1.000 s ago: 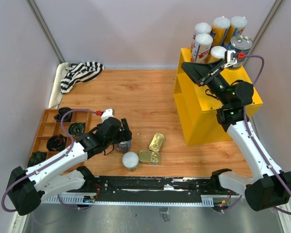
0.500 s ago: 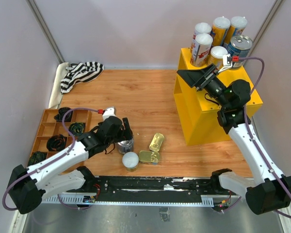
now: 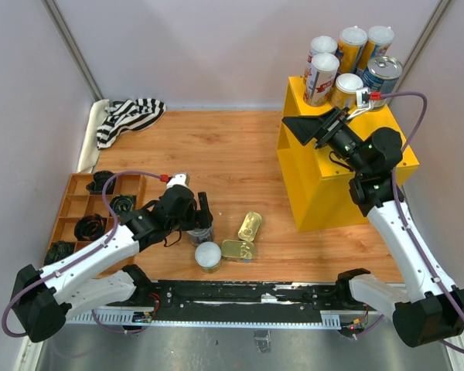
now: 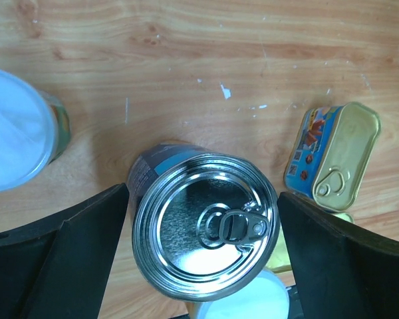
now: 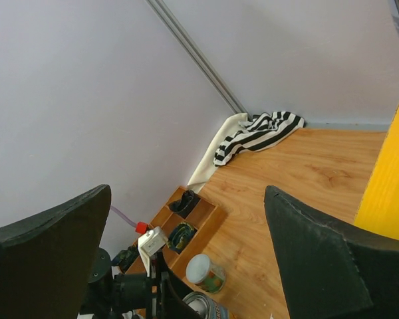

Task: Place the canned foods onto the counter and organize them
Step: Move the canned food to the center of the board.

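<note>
My left gripper is open around a blue silver-topped can, upright, low over the wood; in the left wrist view the can fills the gap between both fingers. A white-lidded can and two flat gold tins lie close by. Another white-lidded can stands left of it, hidden under the arm from above. My right gripper is open and empty at the upper left edge of the yellow counter. Several cans stand on the counter's top.
A brown compartment tray with dark lumps sits at the left. A striped cloth lies in the far left corner. Grey walls close in the left, back and right. The arms' base rail runs along the near edge.
My left gripper has barely moved, open around the blue can. My right gripper has come down a little near the cans on the counter top, still open.
</note>
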`<control>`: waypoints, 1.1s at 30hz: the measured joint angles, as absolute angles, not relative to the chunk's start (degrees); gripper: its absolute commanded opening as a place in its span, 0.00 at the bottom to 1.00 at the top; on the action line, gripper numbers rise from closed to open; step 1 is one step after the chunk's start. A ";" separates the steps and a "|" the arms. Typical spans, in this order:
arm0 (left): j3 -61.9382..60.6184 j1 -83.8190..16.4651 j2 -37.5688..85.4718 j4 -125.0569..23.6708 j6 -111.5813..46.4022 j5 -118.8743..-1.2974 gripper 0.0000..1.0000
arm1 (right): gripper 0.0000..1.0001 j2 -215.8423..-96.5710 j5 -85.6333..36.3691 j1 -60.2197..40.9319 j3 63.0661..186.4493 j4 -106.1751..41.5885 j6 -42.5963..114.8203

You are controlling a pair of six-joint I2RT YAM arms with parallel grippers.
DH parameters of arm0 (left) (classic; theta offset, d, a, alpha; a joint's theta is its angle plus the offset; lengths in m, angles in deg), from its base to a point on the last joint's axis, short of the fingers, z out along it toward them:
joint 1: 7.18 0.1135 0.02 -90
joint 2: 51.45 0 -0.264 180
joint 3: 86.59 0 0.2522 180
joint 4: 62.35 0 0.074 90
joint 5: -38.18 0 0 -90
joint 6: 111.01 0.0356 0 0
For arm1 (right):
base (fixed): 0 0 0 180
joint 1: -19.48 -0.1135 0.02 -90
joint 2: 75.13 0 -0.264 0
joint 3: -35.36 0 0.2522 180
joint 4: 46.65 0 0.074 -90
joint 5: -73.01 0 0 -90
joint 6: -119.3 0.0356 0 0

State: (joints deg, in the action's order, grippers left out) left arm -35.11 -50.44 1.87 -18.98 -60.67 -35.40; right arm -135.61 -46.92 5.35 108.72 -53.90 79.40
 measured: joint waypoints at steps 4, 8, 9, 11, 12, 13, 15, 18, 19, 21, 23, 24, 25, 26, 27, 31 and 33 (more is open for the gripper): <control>-34.98 -50.47 3.57 -19.92 -60.36 -36.91 1.00 | 0.98 -133.84 -46.77 5.35 108.72 -53.38 76.78; -34.68 -51.01 5.60 -20.12 -59.79 -37.39 1.00 | 0.98 -132.55 -46.57 5.35 109.24 -51.59 73.85; -34.46 -51.27 6.08 -20.10 -59.64 -37.34 1.00 | 0.98 -132.55 -46.29 5.35 109.72 -50.71 73.07; -33.72 -51.84 7.33 -19.88 -58.99 -37.10 1.00 | 0.98 -132.58 -45.66 5.35 110.36 -49.27 72.28; -33.26 -52.13 7.94 -19.68 -58.70 -36.99 1.00 | 0.98 -132.58 -45.37 5.35 110.49 -48.79 72.02; -32.65 -52.52 8.66 -19.38 -58.37 -36.84 1.00 | 0.98 -132.55 -45.07 5.35 110.57 -48.31 71.75; -31.81 -53.04 9.41 -18.81 -57.98 -36.91 1.00 | 0.98 -132.55 -44.54 5.35 110.57 -47.54 71.30; -30.90 -53.39 9.36 -17.61 -57.11 -37.21 1.00 | 0.98 -132.55 -43.73 5.35 110.57 -46.91 70.84; -30.46 -53.44 9.23 -17.19 -56.93 -37.37 1.00 | 0.98 -132.55 -43.49 5.35 110.55 -46.76 70.73; -29.69 -53.44 9.01 -16.65 -56.54 -37.58 1.00 | 0.98 -132.55 -43.23 5.35 110.57 -46.45 70.46; -28.95 -53.44 9.03 -16.12 -56.06 -37.83 1.00 | 0.98 -132.55 -42.86 5.35 110.57 -46.19 70.25; -28.65 -53.44 9.03 -15.79 -55.80 -37.98 1.00 | 0.98 -132.53 -42.62 5.35 110.57 -46.14 70.12; -28.54 -53.44 9.03 -15.64 -55.69 -38.00 1.00 | 0.98 -132.55 -42.47 5.35 110.57 -46.06 70.01; -28.47 -53.44 9.10 -15.42 -55.55 -38.00 1.00 | 0.98 -132.55 -42.42 5.35 110.57 -46.01 69.94; -28.38 -53.44 9.25 -15.20 -55.42 -38.00 1.00 | 0.98 -132.55 -42.38 5.35 110.57 -45.95 69.90; -28.12 -53.44 10.37 -14.48 -54.81 -38.35 1.00 | 0.98 -132.49 -42.22 5.35 110.57 -45.77 69.70; -28.12 -53.50 11.02 -14.15 -54.48 -38.66 1.00 | 0.98 -132.31 -42.16 5.35 110.57 -45.49 69.57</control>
